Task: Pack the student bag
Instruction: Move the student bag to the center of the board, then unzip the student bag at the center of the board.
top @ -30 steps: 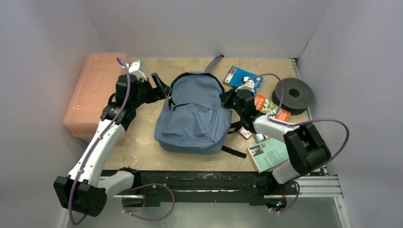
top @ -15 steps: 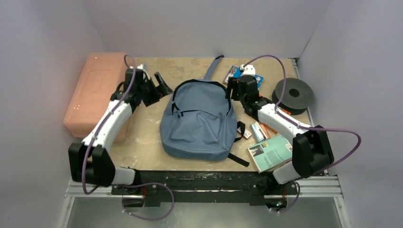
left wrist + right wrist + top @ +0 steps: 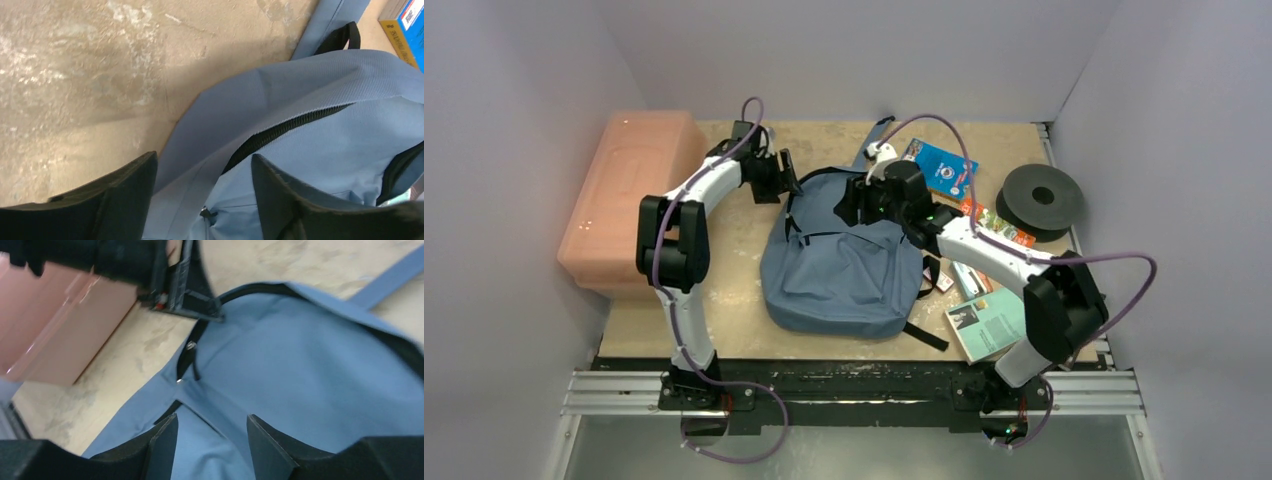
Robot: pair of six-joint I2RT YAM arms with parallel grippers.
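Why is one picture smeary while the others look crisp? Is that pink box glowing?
Right wrist view: everything is smeared, the pink box and bag edges soft, likely motion blur. Left wrist view: the bag's weave is crisp, a soft shadow lies on the table beside it, the left claw is dark. Top view: even light; the box looks bright, with small glare spots.

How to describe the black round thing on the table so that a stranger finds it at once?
Start at the soft blue-grey fabric backpack in the middle of the wooden table, then look to the table's far right corner. The thick black disc lies flat there. Its neighbours are flat, colourful rectangular packets; it alone is round, all black, with a centre hole.
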